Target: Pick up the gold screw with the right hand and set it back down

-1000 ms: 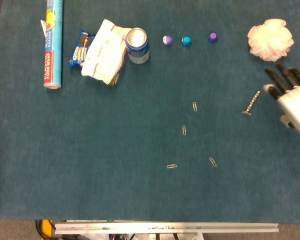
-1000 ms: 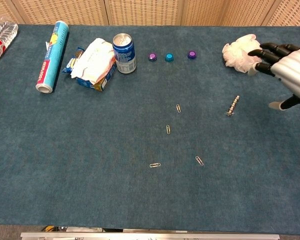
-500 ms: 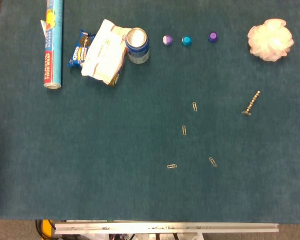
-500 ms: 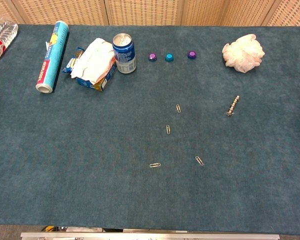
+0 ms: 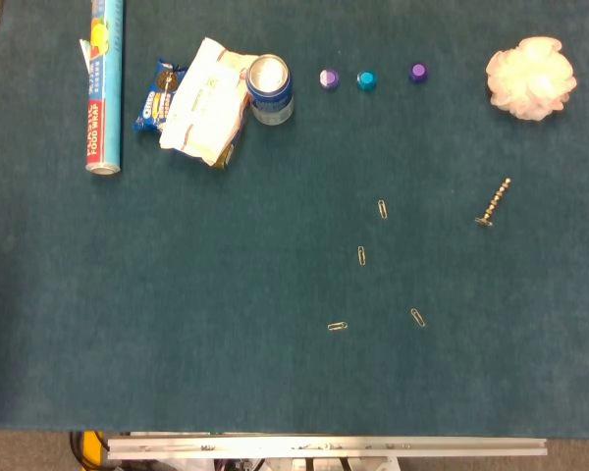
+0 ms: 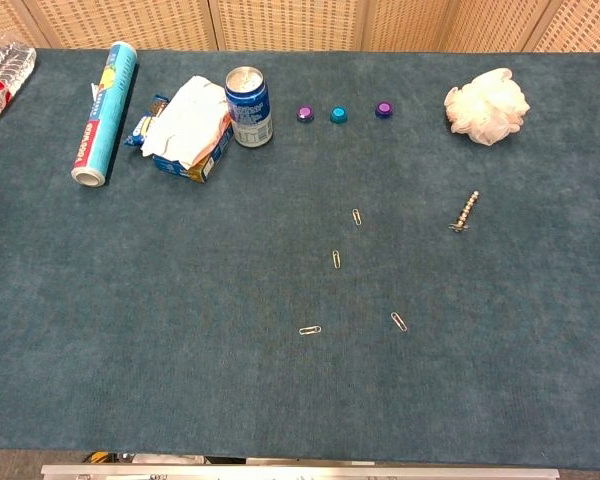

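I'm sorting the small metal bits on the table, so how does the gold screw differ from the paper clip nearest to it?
The screw is thicker and longer, with a ridged shaft and a flat head; the paper clip is a thin flat wire loop. The screw looks brass-gold, the clip paler and silvery. The screw leans up to the right in the head view, the clip up to the left. Both lie loose on the blue cloth, with no hand touching either.

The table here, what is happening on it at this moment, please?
Nothing is being handled right now. The gold screw lies flat on the blue cloth, below the white mesh puff and to the right of four scattered paper clips. Only a fingertip of the left hand can be made out, at the left edge of the head view, so the screw rests untouched. A soda can, snack packets and a food wrap roll sit along the far side.
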Robot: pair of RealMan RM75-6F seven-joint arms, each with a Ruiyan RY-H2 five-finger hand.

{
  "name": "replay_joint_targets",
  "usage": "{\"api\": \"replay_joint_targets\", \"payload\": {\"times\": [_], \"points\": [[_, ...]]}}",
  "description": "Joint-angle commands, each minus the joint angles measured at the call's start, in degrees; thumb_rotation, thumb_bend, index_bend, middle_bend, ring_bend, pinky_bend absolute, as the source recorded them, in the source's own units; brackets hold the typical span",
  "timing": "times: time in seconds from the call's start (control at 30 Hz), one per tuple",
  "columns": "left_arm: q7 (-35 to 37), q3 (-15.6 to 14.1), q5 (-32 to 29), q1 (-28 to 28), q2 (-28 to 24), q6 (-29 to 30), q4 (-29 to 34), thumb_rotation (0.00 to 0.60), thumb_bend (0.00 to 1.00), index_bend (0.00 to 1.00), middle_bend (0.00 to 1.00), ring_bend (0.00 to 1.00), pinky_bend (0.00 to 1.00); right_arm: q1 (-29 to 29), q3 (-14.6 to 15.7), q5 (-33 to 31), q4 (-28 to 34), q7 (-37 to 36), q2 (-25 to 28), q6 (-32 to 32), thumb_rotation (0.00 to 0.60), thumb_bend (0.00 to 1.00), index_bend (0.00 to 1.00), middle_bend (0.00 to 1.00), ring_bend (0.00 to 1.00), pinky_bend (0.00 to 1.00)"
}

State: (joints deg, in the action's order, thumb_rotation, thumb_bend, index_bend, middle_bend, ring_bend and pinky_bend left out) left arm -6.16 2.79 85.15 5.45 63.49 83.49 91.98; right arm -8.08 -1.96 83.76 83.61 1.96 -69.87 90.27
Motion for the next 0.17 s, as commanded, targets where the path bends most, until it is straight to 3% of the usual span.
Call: {"api": "replay_joint_targets", "payload": {"times": [0.03, 0.17], "points": [[0.3, 0.1, -0.3, 0.2, -0.1, -0.3, 0.0, 0.6, 0.08, 0.38, 0.3, 0.23, 0.41, 0.6, -1.0, -0.7, -0.9, -2.0, 0.3, -0.1, 0.6, 0.06, 0.31, 0.14, 0.0, 0.18], [0.4, 0.1, -0.5, 0.3, -0.2, -0.5, 0.0, 0.6, 0.08, 0.38, 0.3, 0.23, 0.41, 0.6, -1.2, -0.3, -0.9, -2.3, 0.6, -0.9, 0.6, 0.06, 0.31, 0.14, 0.0, 0.18]]}}
